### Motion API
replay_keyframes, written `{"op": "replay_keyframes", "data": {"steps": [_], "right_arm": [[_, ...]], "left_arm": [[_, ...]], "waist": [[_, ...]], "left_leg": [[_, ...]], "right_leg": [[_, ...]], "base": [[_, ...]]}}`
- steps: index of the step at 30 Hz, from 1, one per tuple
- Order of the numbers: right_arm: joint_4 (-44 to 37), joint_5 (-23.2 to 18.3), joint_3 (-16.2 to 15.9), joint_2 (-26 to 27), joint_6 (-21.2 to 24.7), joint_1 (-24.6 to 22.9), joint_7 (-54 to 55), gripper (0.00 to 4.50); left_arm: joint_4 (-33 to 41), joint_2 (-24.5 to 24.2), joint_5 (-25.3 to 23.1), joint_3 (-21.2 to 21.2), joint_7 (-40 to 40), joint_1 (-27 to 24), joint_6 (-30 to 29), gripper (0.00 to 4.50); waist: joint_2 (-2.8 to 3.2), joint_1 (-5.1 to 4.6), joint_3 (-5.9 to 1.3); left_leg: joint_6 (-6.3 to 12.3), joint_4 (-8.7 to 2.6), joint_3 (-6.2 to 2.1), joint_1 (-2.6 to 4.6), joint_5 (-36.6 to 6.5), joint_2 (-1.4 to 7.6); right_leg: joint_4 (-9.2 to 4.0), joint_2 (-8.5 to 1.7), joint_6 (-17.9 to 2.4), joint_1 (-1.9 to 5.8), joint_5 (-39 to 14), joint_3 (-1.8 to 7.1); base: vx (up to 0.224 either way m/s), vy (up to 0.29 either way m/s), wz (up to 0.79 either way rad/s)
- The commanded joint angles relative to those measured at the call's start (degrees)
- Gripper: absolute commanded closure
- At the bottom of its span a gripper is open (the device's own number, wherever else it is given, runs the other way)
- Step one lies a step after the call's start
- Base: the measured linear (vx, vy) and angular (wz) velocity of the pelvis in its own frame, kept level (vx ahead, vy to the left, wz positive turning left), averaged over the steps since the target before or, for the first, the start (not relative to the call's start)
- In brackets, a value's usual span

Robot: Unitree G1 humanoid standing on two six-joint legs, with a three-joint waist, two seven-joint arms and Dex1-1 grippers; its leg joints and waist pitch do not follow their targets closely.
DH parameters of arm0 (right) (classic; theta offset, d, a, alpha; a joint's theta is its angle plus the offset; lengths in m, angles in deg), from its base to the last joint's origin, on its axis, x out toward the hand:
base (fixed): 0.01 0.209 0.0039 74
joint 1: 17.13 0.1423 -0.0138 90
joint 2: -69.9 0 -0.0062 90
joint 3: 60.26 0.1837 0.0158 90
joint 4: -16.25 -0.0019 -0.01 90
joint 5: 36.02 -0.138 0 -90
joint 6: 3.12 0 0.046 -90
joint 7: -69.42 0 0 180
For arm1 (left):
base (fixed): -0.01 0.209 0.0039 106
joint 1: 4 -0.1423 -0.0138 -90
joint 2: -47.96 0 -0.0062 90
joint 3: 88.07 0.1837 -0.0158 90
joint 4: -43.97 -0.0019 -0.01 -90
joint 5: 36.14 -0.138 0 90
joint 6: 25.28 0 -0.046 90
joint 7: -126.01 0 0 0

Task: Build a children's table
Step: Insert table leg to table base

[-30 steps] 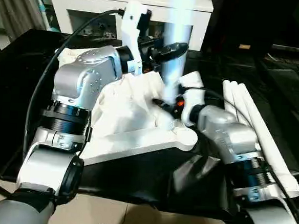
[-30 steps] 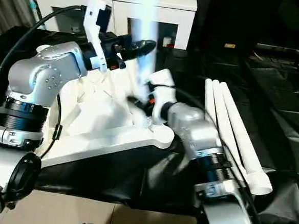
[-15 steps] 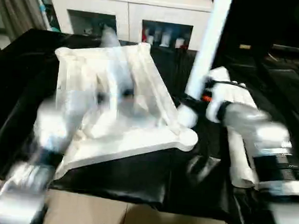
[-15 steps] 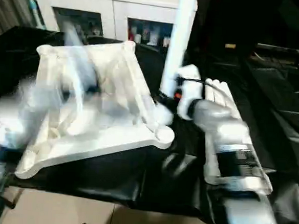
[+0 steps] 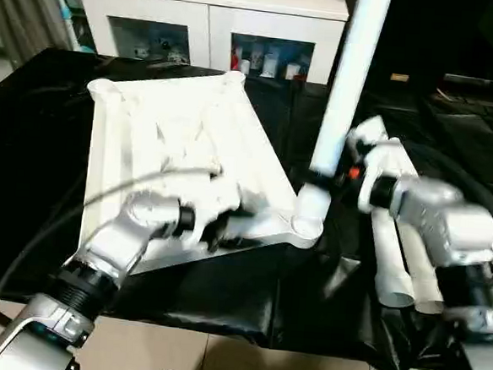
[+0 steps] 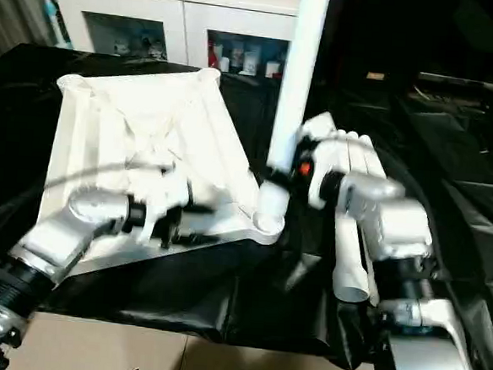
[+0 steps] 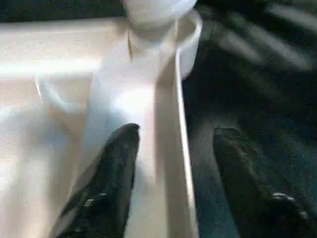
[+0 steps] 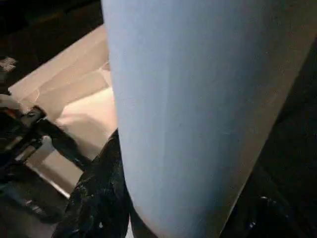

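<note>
The white tabletop (image 5: 157, 136) lies upside down on the black-covered surface, ribbed underside up. One white leg (image 5: 346, 90) is held over its near right corner socket (image 5: 305, 227), not yet in it. My right gripper (image 5: 339, 170) is shut on this leg just above the socket; in the right wrist view the leg (image 8: 198, 99) sits between the black fingers (image 8: 99, 198). My left gripper (image 5: 231, 226) is low at the tabletop's near edge. It is open, its fingers (image 7: 116, 163) straddling the rim, one over the ribs and one outside.
Spare white legs (image 6: 352, 252) lie side by side on the black cover to the right, partly under my right forearm. A white cabinet (image 5: 216, 13) with glass doors stands behind the tabletop. The black cover's front edge drops to a tiled floor.
My left arm has come down from beside the raised leg to the tabletop's near edge. The leg has shifted right and is now held over the corner socket, my right gripper still on it.
</note>
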Motion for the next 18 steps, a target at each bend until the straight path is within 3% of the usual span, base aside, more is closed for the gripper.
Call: {"op": "replay_keyframes", "data": {"steps": [1, 8, 18], "right_arm": [[-1.75, 0.52, -0.42, 0.00, -0.44, -0.35, 0.31, 2.66], [-0.85, 3.15, -1.09, 1.10, -6.39, -2.09, 2.99, 2.66], [-1.22, 3.95, -0.79, 1.24, -7.94, -2.37, 4.20, 2.66]], "left_arm": [[0.05, 0.07, -0.36, -0.04, -0.20, 0.66, -0.99, 2.03], [-1.98, 1.83, -2.23, 0.33, 3.20, 1.32, -1.18, 2.67], [-5.78, 4.09, -4.45, 2.13, 2.30, 4.39, -1.61, 3.28]], "waist": [[0.03, -0.01, -4.58], [0.36, 0.20, -4.47], [0.63, 0.01, -4.50]], "left_leg": [[2.34, -3.96, -1.30, 0.59, -4.79, 2.78], [1.77, -4.01, -1.34, 0.58, -5.83, 2.79], [1.44, -4.06, -1.48, 0.58, -7.45, 2.64]], "right_leg": [[-3.44, -3.23, -14.16, 3.75, -2.57, 2.87], [-3.68, -3.31, -14.30, 3.75, -2.85, 2.86], [-4.06, -3.30, -13.67, 3.96, -4.58, 2.84]], "base": [[0.000, 0.000, 0.00], [0.000, 0.000, 0.00], [0.000, 0.000, 0.00]]}}
